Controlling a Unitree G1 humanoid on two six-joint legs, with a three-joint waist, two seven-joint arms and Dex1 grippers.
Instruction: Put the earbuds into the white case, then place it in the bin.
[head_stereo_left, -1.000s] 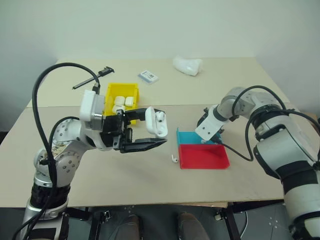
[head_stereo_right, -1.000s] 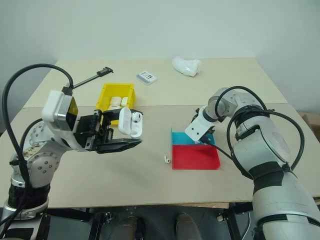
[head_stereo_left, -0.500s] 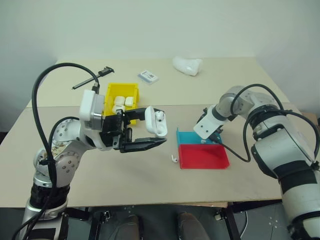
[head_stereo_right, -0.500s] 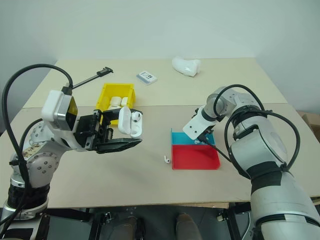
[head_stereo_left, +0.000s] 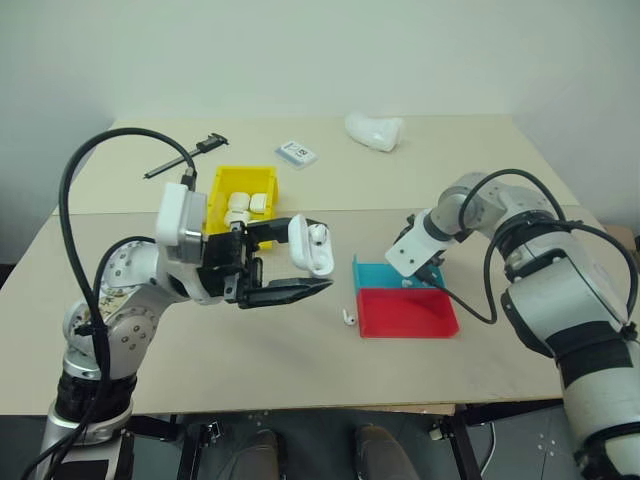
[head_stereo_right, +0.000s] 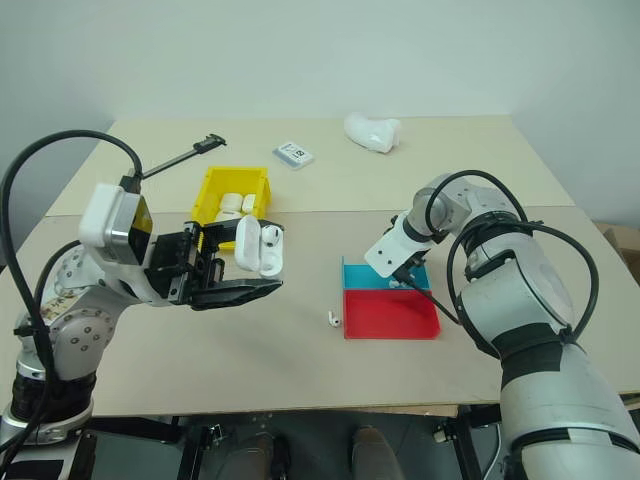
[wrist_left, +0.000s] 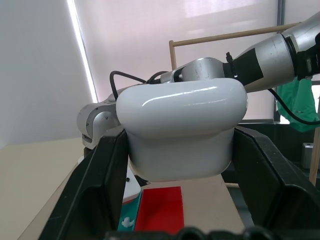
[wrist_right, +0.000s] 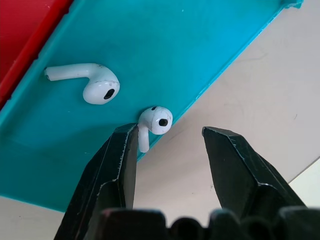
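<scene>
right wrist view looks down past the right gripper (wrist_right: 167, 150), its two black fingers standing apart over the far edge of the teal tray (wrist_right: 210, 45); one earbud (wrist_right: 155, 122) lies against that tray's rim, its stem just beside one finger, with nothing clamped, and a second earbud (wrist_right: 92, 85) lies on the teal floor a little way off toward the red tray (wrist_right: 25, 20). in the eye views the left gripper (head_stereo_left: 300, 270) is raised over the table (head_stereo_left: 250, 360), left of the trays, its fingers clamped together on the white case (head_stereo_left: 310, 245), whose lid is flipped open with an earbud seated inside. a third loose earbud (head_stereo_left: 348, 317) lies on the table just left of the red tray. the bin (head_stereo_left: 240, 195) sits farther back on the left, behind the left gripper, with white things already in it; what they are is hard to tell. bare table lies open between the left gripper and the trays and along the near edge. at the far side are a flat labelled packet (head_stereo_left: 297, 152), a lumpy white object (head_stereo_left: 376, 130) and a black tool (head_stereo_left: 190, 155). from the eye views the right gripper's fingertips are hidden behind its white wrist housing.
</scene>
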